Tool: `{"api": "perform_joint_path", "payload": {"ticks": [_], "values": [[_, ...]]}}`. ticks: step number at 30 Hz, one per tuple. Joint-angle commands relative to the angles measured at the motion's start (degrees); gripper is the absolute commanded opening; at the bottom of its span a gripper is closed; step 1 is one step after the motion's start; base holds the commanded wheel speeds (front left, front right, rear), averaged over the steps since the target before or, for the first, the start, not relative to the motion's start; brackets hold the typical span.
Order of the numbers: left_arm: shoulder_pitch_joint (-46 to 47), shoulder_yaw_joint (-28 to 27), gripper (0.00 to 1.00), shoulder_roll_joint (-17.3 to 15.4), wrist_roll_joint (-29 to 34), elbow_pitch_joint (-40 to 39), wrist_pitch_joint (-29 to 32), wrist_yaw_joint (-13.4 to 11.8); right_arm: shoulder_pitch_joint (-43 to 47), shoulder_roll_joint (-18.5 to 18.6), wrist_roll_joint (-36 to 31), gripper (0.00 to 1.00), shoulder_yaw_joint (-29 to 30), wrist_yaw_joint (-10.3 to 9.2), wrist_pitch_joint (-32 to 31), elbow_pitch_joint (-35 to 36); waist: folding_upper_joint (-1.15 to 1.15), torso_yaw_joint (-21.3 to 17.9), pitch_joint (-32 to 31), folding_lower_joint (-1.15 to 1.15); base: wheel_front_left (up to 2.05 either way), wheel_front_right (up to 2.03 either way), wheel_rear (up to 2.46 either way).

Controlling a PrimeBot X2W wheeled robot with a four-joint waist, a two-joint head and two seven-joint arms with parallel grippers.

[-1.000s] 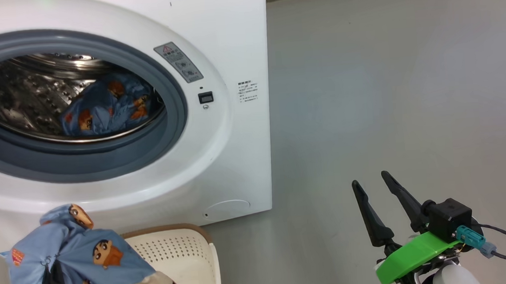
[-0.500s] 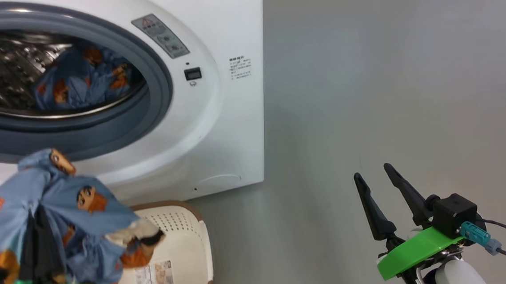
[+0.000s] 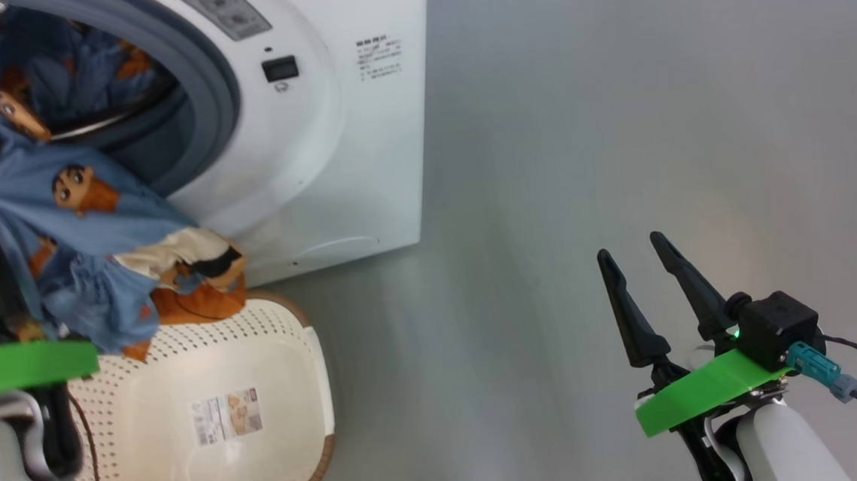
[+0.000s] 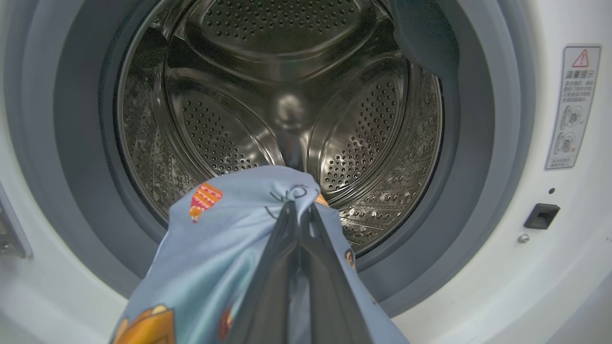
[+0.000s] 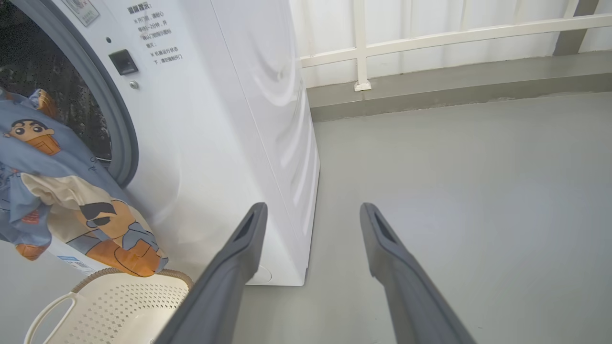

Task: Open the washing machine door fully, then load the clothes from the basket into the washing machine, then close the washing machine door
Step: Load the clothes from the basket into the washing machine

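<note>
1. The left pincer (image 4: 299, 210) has its fingers pressed together on a fold of the clothes (image 4: 215, 253). It hangs in front of the washing machine (image 3: 332, 149), level with the lower part of its mouth.
2. The right pincer (image 3: 629, 247) stands spread and holds nothing, well off to the washing machine's right, so the left arm is the nearer one.
3. The basket (image 3: 201, 335) sits on the floor just before the washing machine's front, beneath the hanging bundle, with only a paper label (image 3: 226, 415) on its bottom.
4. The grey gasket (image 4: 478, 143) rings the washing machine's mouth, straight ahead along the left fingers.
5. Beyond it lies the drum (image 4: 287, 95), with another blue garment (image 3: 69, 69) already inside. The load probably needs a straight push forward past the gasket lip, where the low-hanging cream and orange part might catch.
</note>
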State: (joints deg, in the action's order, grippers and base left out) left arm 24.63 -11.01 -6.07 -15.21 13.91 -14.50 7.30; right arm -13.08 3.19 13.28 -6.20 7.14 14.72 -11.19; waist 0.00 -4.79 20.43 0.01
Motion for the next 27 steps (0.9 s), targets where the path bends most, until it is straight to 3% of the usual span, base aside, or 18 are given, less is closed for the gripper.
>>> {"api": "perform_joint_path", "payload": {"ticks": [1, 18, 27], "values": [[2.1, -1.8, 0.00, -2.4, 0.7, -0.9, -0.5, 0.1, -0.7, -0.3, -0.1, 1.00, -1.0, 0.35, 0.3, 1.6, 0.00, -0.9, 2.4, -0.01, 0.00, 0.00, 0.00], [24.4, 3.5, 0.00, -9.2, 0.7, 12.0, -0.5, 0.2, -4.2, -0.3, 0.4, 1.00, -2.0, 0.35, 0.3, 3.2, 0.00, -2.1, 15.1, -0.01, 0.00, 0.00, 0.00], [38.1, 11.2, 0.00, -13.5, -3.4, 21.6, 2.5, 0.2, -5.7, -0.3, 1.5, 1.00, -3.7, 0.35, 0.3, 3.3, 0.00, -2.9, 20.8, -0.01, 0.00, 0.00, 0.00]]}}
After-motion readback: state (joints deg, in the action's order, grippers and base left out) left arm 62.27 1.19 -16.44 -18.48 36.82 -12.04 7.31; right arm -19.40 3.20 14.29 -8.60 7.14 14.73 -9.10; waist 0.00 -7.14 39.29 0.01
